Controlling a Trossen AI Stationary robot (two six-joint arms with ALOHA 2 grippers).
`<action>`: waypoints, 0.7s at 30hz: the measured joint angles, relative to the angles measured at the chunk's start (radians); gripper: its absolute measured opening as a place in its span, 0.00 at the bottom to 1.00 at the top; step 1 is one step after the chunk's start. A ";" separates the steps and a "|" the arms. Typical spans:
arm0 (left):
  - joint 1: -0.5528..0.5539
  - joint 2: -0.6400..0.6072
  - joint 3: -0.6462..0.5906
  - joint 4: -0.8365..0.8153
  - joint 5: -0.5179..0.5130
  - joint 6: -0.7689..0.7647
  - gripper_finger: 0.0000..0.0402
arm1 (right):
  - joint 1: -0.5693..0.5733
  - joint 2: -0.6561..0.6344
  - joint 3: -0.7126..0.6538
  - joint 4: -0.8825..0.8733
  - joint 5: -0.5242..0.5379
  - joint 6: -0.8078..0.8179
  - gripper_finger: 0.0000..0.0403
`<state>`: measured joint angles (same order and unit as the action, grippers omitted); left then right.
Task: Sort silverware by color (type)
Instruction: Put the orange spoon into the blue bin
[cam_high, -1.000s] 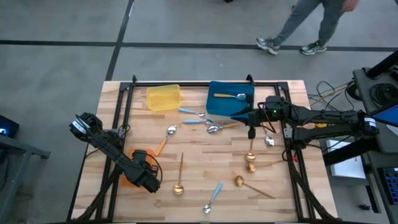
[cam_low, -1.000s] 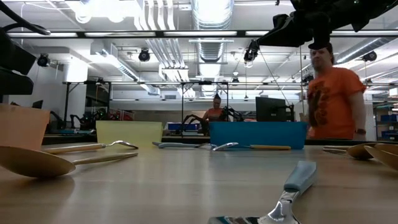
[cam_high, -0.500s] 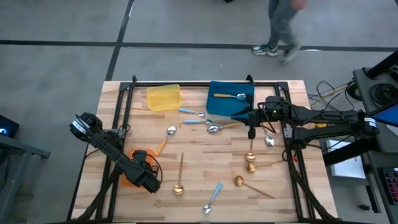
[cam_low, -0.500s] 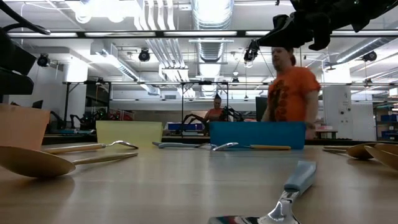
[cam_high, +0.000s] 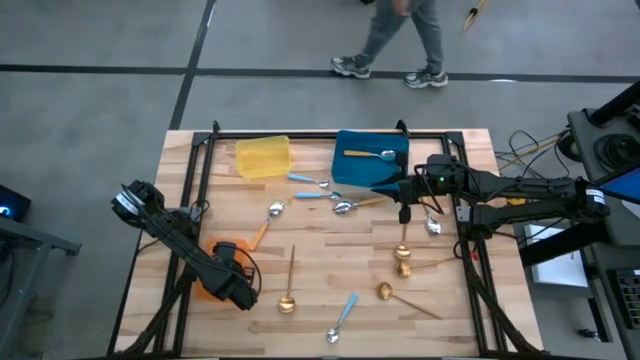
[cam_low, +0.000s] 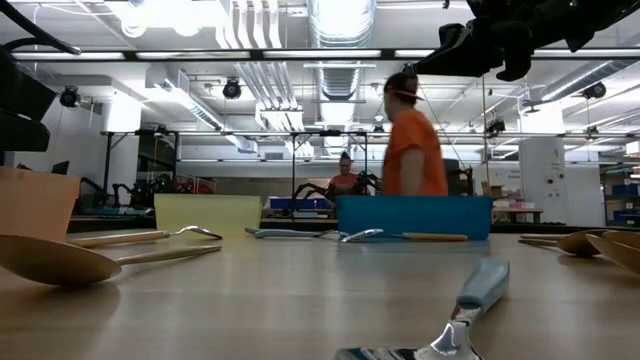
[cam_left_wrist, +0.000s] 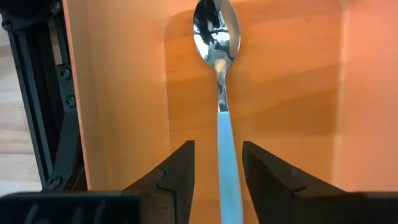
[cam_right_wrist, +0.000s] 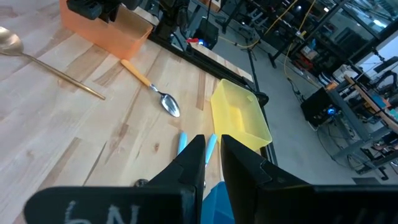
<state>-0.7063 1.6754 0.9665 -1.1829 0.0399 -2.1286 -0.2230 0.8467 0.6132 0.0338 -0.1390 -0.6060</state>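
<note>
My left gripper (cam_left_wrist: 217, 149) points down into the orange tray (cam_high: 210, 262) at the table's near left, open. A blue-handled spoon (cam_left_wrist: 219, 93) lies flat on the tray floor, its handle between the fingers with a gap on each side. My right gripper (cam_right_wrist: 212, 140) hangs raised by the blue tray (cam_high: 372, 170), fingers nearly together with nothing between them. Loose spoons lie on the wood: blue-handled (cam_high: 344, 312), orange-handled (cam_high: 265, 225) and gold (cam_high: 289, 285).
A yellow tray (cam_high: 263, 157) stands at the far left next to the blue tray, which holds one spoon (cam_high: 370, 154). More gold spoons (cam_high: 403, 252) lie at the near right. A person (cam_low: 412, 140) walks beyond the far edge.
Both arms have kept still. The person beyond the table's far edge has walked toward the left.
</note>
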 joint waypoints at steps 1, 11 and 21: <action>0.000 -0.004 0.000 0.003 0.000 0.005 0.31 | 0.000 0.000 0.000 0.000 0.000 0.000 0.11; 0.002 -0.053 0.114 -0.056 -0.012 0.129 0.32 | 0.000 0.000 0.000 0.000 0.000 0.000 0.11; 0.042 -0.130 0.208 -0.140 -0.231 0.184 0.29 | 0.000 0.000 0.000 0.001 0.000 0.000 0.11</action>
<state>-0.6639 1.5457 1.1745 -1.3225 -0.1910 -1.9448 -0.2231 0.8467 0.6128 0.0348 -0.1389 -0.6056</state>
